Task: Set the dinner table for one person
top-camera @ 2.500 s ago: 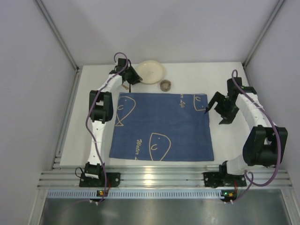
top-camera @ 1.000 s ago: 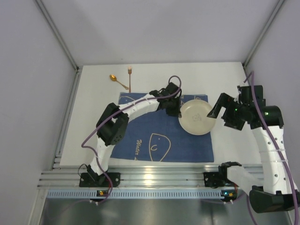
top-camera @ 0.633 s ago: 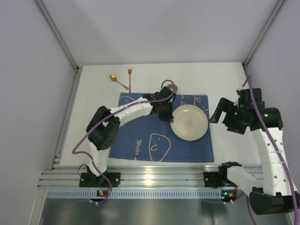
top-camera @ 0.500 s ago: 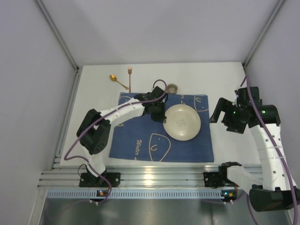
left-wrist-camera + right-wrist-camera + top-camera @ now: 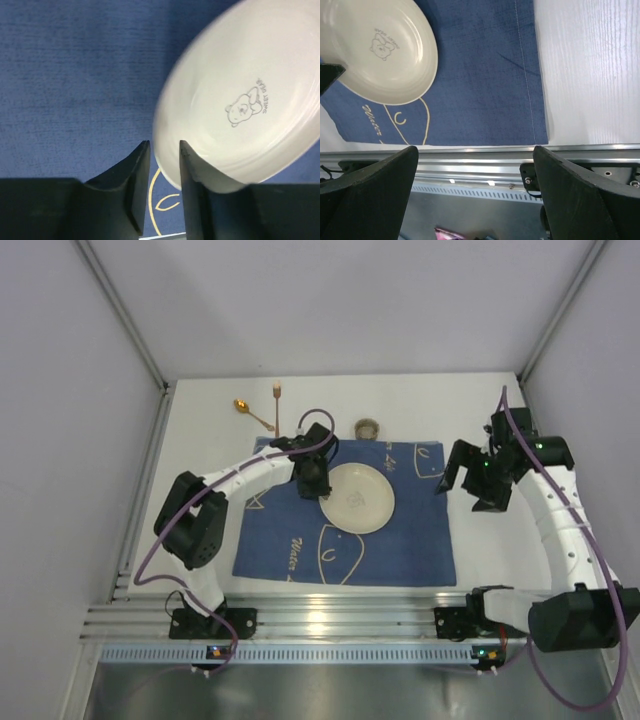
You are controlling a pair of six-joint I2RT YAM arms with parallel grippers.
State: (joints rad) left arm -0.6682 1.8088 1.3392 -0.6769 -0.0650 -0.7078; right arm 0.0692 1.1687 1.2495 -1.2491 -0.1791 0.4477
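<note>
Overhead: white dinner table point(image 5: 420, 405), grey walls point(image 5: 340, 300); plate point(image 5: 358, 498) on placemat point(image 5: 390, 540); left jaws unclear, right jaws released.

We see a cream plate point(image 5: 357, 497) at the tips of the black left pincer point(image 5: 318, 488), with a small grey bear and grey lettering printed at its middle. Under both lies a deep blue placemat point(image 5: 400, 540), drawn over with thin pale-yellow fish outlines and script. Beyond the left pincer the spoon point(image 5: 255, 416) is gold, the thin utensil point(image 5: 277, 410) beside it is coppery, and the small cup point(image 5: 368, 427) is dull brown. The right pincer point(image 5: 475, 150) is black too. Beneath it the counter point(image 5: 580, 75) is white with a faint grain, edged by a silvery rail point(image 5: 470, 167). The left arm point(image 5: 255, 472) and right arm point(image 5: 560, 520) are white with black joints.
</note>
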